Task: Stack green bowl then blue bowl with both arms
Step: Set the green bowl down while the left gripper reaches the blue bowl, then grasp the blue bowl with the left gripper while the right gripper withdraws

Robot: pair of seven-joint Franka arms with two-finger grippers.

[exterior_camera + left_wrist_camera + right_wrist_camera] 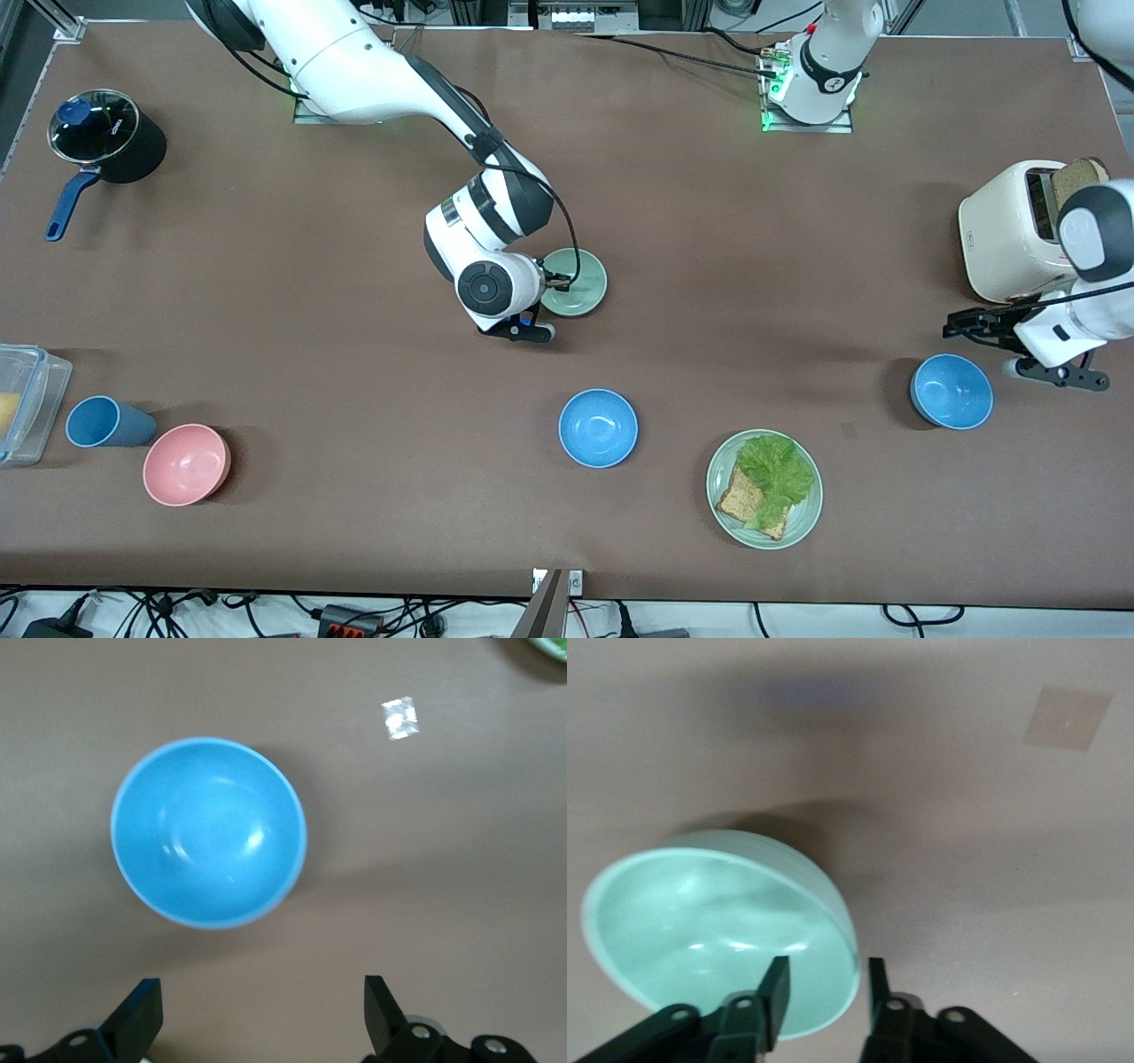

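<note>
The green bowl [580, 283] is near the table's middle, and in the right wrist view [700, 921] it is tilted with its shadow under it. My right gripper [558, 282] is opening at its rim, one finger inside [775, 988] and one outside. One blue bowl [951, 391] stands toward the left arm's end and shows in the left wrist view [208, 831]. My left gripper [957, 324] is open and empty well above the table beside this bowl, with its fingers [142, 1010] wide apart. A second blue bowl [598, 428] stands nearer the front camera than the green bowl.
A pale-green plate [802, 523] with bread and lettuce lies between the two blue bowls, nearer the camera. A toaster [1010, 232] stands by the left gripper. A pink bowl [186, 463], a blue cup [102, 423], a clear box [27, 399] and a pot [106, 137] are at the right arm's end.
</note>
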